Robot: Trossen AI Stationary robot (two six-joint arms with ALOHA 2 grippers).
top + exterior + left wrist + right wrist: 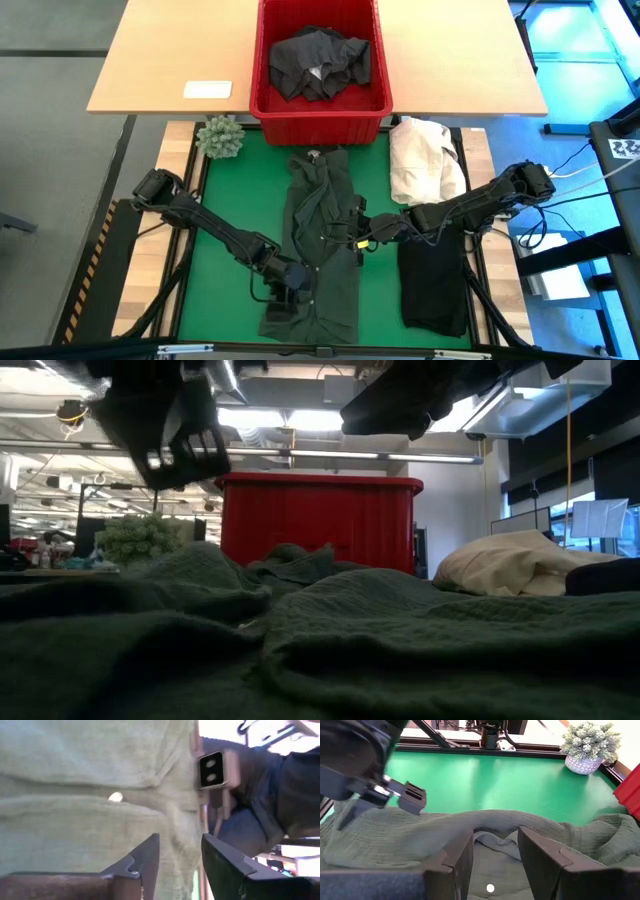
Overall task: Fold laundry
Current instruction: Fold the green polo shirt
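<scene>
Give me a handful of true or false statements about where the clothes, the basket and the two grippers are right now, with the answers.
1. A dark green garment lies spread on the green mat. True.
2. The red basket is empty. False: dark clothes lie in it.
3. The cream cloth heap sits inside the basket. False: it lies outside, to the basket's right.
4. Both the left gripper and the right gripper are over the green garment. True.
5. A black garment lies to the right of the green one. True.
6. The small plant stands on the green garment. False: it stands at the mat's far left corner.

Two dark jointed arms, blunt dark claw fingers [542,860].
</scene>
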